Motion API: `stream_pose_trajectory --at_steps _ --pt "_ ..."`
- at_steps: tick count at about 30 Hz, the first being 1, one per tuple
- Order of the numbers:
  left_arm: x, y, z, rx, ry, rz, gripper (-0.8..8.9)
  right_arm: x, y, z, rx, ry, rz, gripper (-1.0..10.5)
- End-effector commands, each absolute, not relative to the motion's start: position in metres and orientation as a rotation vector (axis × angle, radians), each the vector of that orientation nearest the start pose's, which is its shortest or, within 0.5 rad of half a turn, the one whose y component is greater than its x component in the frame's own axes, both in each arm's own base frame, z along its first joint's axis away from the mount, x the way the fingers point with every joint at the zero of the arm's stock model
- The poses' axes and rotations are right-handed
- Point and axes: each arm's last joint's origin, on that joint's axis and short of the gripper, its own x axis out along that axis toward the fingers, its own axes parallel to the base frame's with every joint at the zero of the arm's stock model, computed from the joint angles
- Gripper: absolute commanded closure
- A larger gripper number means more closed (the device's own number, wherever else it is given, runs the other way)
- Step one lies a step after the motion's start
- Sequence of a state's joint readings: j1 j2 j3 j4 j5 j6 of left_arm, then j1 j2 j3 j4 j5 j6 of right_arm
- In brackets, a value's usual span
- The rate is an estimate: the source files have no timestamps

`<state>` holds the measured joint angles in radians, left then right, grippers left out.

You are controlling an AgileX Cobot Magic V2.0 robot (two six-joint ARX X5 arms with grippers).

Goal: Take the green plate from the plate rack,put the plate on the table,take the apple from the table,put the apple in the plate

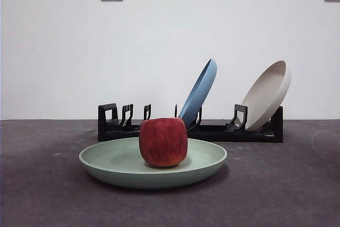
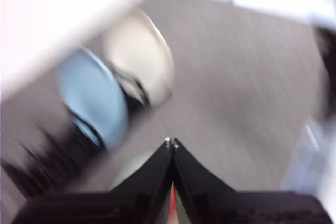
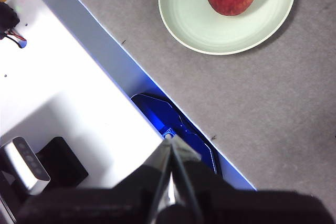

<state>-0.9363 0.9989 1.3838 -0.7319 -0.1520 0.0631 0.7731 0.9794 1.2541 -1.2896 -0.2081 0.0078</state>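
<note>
Apple [image 1: 163, 142] sitting upright in the middle of the green plate [image 1: 106, 162], plate lying flat on the table [image 1: 42, 195] just in front of the plate rack [image 1: 212, 131]. Judged from that: both steps look finished, nothing left but keeping clear and parking the arms. From left to right across the front view: empty holders at the rack's left end, then the blue plate [image 1: 200, 92] leaning in its slot, then the beige plate [image 1: 267, 95] leaning at the right end. Left gripper [image 2: 171, 142] pressed closed, tips together, holding nothing; badly blurred wrist picture, pale plate edge glimpsed just behind the jaws, rack plates farther off. Right gripper [image 3: 171, 145] likewise closed and empty, hanging over the table's edge and a white base, well apart from plate and apple. Neither arm visible in the front view.
</note>
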Motion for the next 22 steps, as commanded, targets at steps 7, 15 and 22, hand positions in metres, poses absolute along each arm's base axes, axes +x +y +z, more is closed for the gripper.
stream_pose_trajectory --at_steps 7,15,22 --pt "0.123 -0.055 0.468 0.100 -0.137 -0.536 8.17 0.097 0.103 0.364 -0.286 1.015 0.887 9.5" --pt "0.095 -0.013 0.419 0.111 -0.298 -0.176 8.17 0.097 0.103 0.364 -0.286 1.015 0.887 9.5" --pt "0.084 0.001 0.341 0.113 -0.260 0.013 8.17 0.097 0.103 0.364 -0.286 1.015 0.887 9.5"
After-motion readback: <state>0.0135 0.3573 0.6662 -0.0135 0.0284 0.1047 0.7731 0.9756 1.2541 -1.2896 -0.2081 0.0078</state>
